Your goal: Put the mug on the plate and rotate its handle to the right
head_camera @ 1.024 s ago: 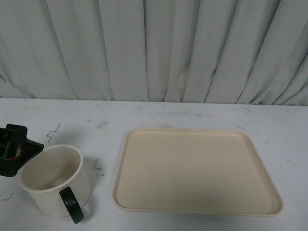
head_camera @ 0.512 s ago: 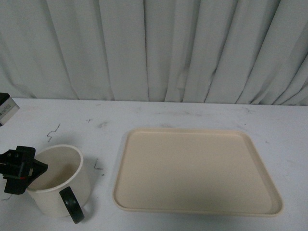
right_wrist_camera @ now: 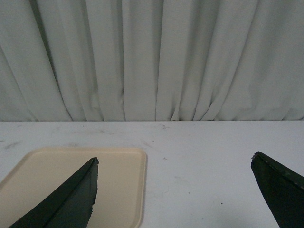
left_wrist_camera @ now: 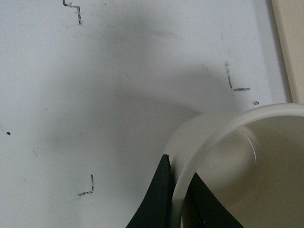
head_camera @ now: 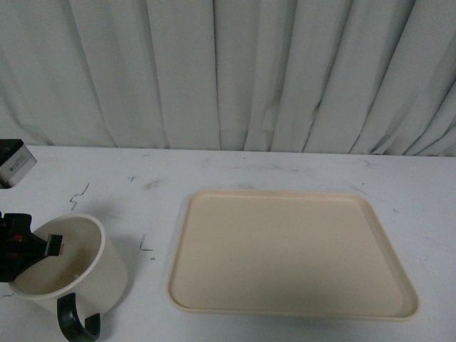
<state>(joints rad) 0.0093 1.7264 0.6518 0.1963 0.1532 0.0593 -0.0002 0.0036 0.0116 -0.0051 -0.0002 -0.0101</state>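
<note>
At the far left of the front view, the left claw [head_camera: 44, 247] comes in from the frame's edge, low over the tabletop [head_camera: 235, 167]. It is clamped on the left side of the mug's rim. The left wrist view shows this grip closely: the left claw [left_wrist_camera: 178, 204] straddles the mug [left_wrist_camera: 223, 130], one dark finger [left_wrist_camera: 154, 202] outside the wall and the other inside the bowl, both pressed against the thin cream rim.

The mug [head_camera: 78, 267] is at the near left corner of the tabletop, left of the plate and clear of it. It leans rather than standing upright, so its axis is tipped and its open mouth tilts up and to the left. Whether its base touches the tabletop cannot be told. The handle [head_camera: 73, 324] points toward the robot, at the near side of the mug, and its loop is cut off by the frame's lower edge.

The plate [head_camera: 292, 249] lies flat to the right, its long side running left to right, with nothing on it.

In the right wrist view, the right claw [right_wrist_camera: 175, 160] is held level above the tabletop, facing the curtain [right_wrist_camera: 152, 57]. Its two dark fingers are spread wide apart and hold nothing, and a corner of the plate [right_wrist_camera: 116, 164] shows beneath one of them.
</note>
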